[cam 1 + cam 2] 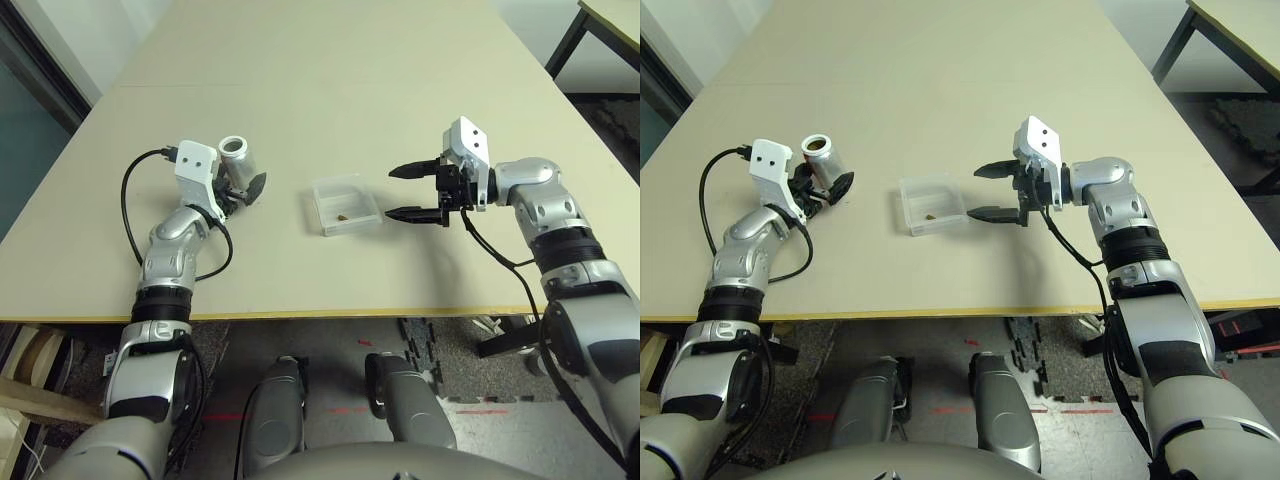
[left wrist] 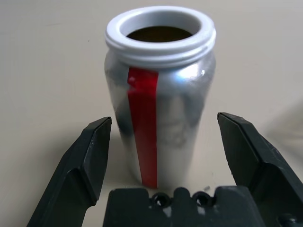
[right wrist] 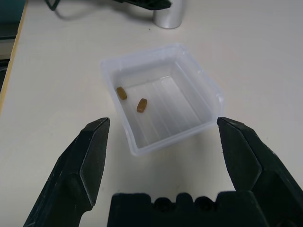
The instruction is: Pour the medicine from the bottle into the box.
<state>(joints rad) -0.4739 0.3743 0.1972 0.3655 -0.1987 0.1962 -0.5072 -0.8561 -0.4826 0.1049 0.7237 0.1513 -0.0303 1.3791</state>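
Nearest the robot, the front edge of the pale beige table (image 1: 300, 300) runs across the head views, with dark floor below it. Just beyond that edge the two arms reach in from either side. The left gripper (image 2: 163, 142) has its jaws spread wide on either side of the bottle (image 2: 158, 94) without touching it; the bottle stands upright on the table, uncapped, its white rim open to the ceiling and a red stripe down its silvery wall. That looks like a bottle set down after use, the jaws free of it. The right gripper (image 3: 163, 137) is also fully open and empty, turned across the table so its fingers point at the box (image 3: 208, 90) and sit just beside it, probably to steady or guard it during pouring. The box rests flat between the two grippers, and the medicine (image 3: 141, 105) lies on its ridged bottom as two small brownish pieces, so the pour appears done. Farther off the tabletop stretches bare, a seam crossing it, and at the far right stands the dark leg of another table (image 1: 565, 40).
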